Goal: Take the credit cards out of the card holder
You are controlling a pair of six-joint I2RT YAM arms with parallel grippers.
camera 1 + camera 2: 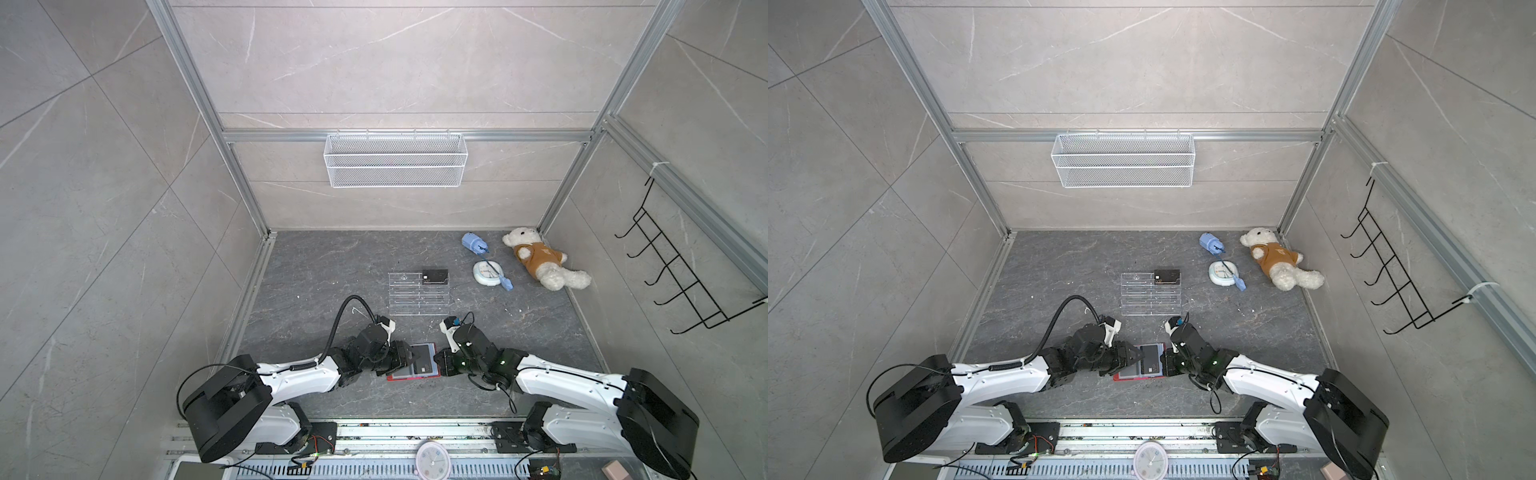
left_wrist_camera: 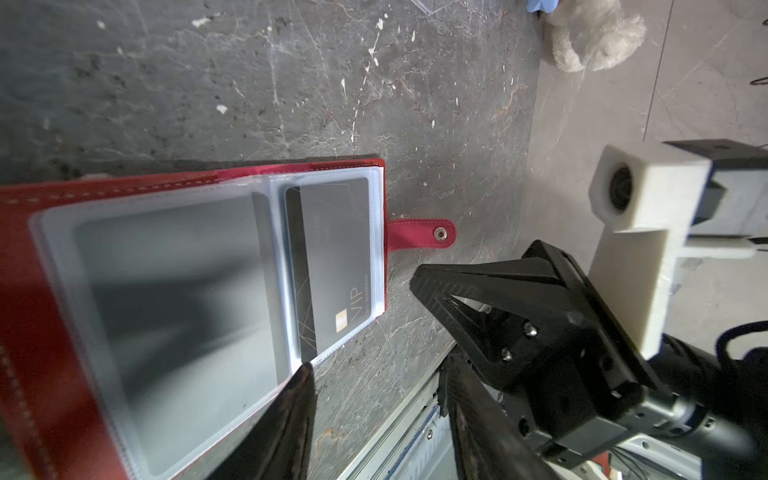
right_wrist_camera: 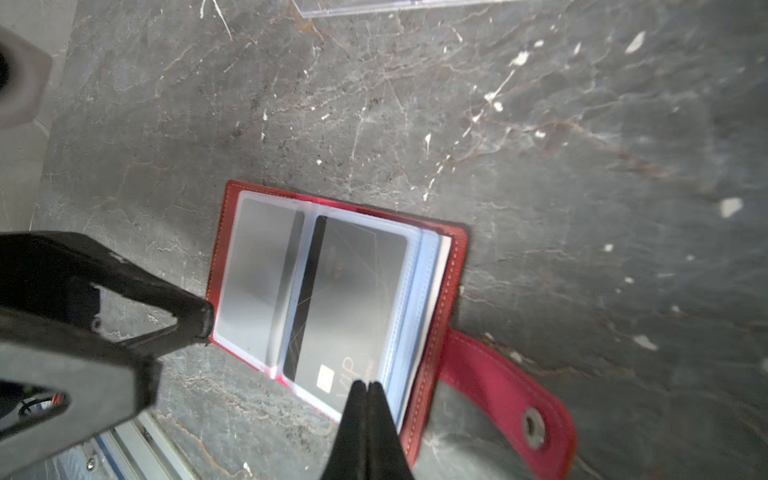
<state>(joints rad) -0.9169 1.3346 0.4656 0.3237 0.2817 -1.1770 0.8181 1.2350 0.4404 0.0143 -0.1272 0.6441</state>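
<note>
Trouble is most likely at the clear sleeve (image 2: 376,249). In both top views the card holder (image 1: 409,377) lies open on the table (image 1: 332,270) between the two arms, with the left gripper (image 1: 411,358) at one side and the right gripper (image 1: 436,360) at the other. One black card (image 1: 435,275) stands already in the acrylic stand (image 1: 417,299), well apart from them.

In the left wrist view, the VIP card (image 2: 332,257) is not yet out and sits inside the sleeve. One left fingertip (image 2: 301,386) is above the open holder.

In the right wrist view, the right jaws are pressed together clear of the card, beyond the holder's strap side. Neither the card nor plastic is between them. The left jaws stand apart, with one fingertip (image 3: 201,318) above the holder's edge.

If plastic is pinched together with the card, I think a pull would drag the whole holder or stretch the sleeve. If the left fingertip does not hold it down, the holder may lift and follow. Such a thin, smooth card can also slip from the tips.
</note>
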